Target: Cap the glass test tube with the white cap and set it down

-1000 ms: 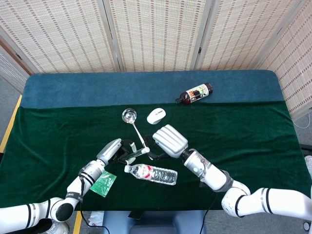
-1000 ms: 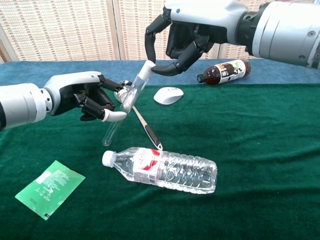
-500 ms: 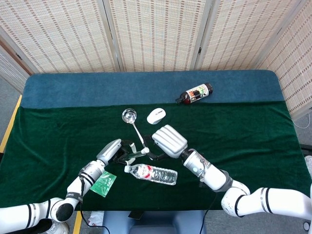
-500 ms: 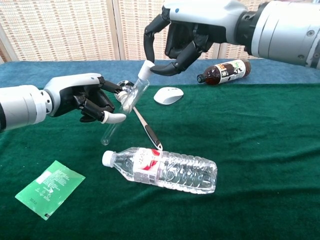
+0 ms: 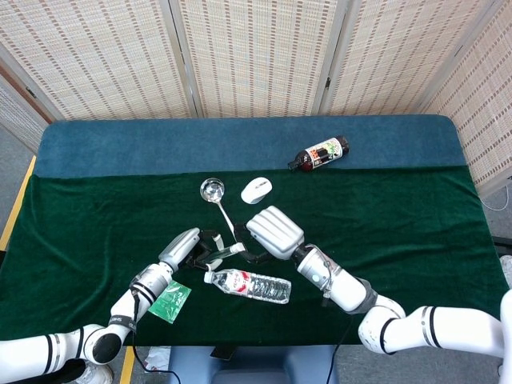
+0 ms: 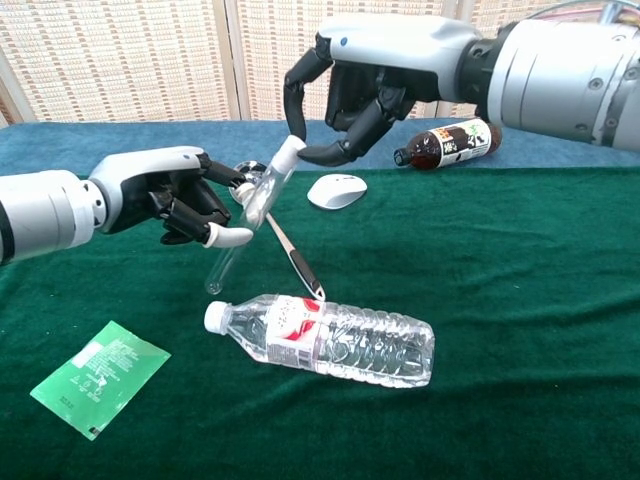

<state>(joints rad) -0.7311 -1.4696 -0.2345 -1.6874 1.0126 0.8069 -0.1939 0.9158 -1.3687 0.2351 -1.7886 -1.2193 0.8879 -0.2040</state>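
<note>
We see the left robot hand (image 6: 175, 200) holding the tube (image 6: 243, 226) tilted in the air above the table (image 6: 520, 300), its fingers wrapped around the glass near the middle. The right robot hand (image 6: 350, 95) hangs at the tube's upper end with its fingers curled at the cap (image 6: 288, 152), which sits on the tube's mouth; whether they grip the cap or only press it, we cannot tell.

The risk, as we judge it, is a cap not fully seated: it could pop off once the right robot hand lets go, and a sideways push might twist the glass out of the left robot hand's grip. A careless set-down could land the tube on the bottle (image 6: 330, 340) or the ladle (image 6: 292, 258) below.

The chest view shows the tilt and the cap at the fingers. The head view hides that contact under the right robot hand (image 5: 274, 232), but maps the mouse (image 5: 256, 190), sauce bottle (image 5: 318, 154) and green packet (image 5: 168, 300).
</note>
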